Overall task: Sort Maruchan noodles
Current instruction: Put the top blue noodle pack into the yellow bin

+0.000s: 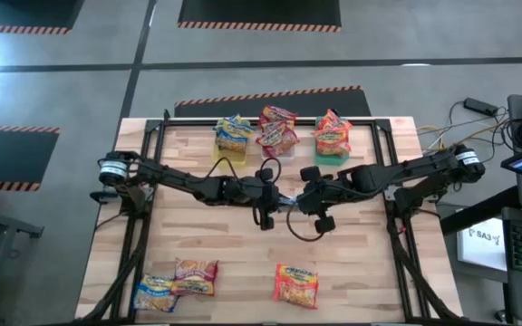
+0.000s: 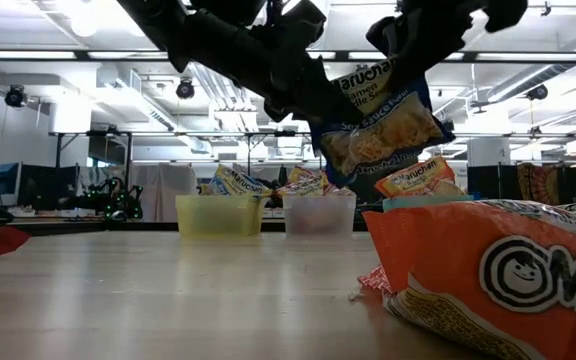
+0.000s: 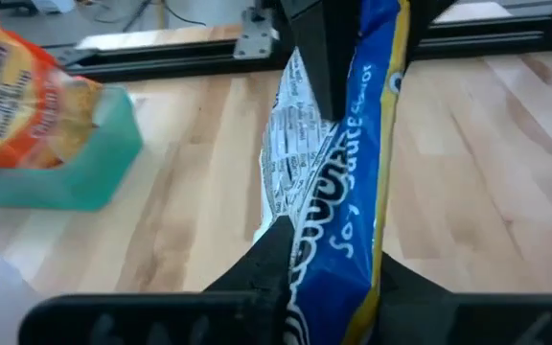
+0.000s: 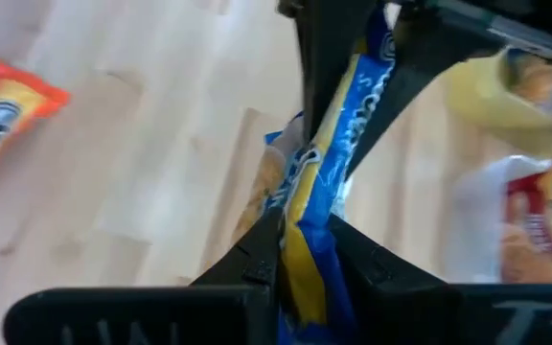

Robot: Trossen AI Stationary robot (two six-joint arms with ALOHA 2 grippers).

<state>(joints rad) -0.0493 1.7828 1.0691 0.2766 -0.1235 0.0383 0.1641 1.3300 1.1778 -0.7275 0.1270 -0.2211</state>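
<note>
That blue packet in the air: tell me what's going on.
Both arms meet over the table's middle, handing over a blue soy sauce noodle packet. The left gripper and right gripper both have jaws closed on it. Other packets already sit in the yellow bin, clear bin and green bin.

Ceiling strip lights [image 2: 58, 54] glare across the low view's upper frame, leaving the arms as dark silhouettes. The right wrist view is soft and blurred throughout; the high view is evenly lit.
</note>
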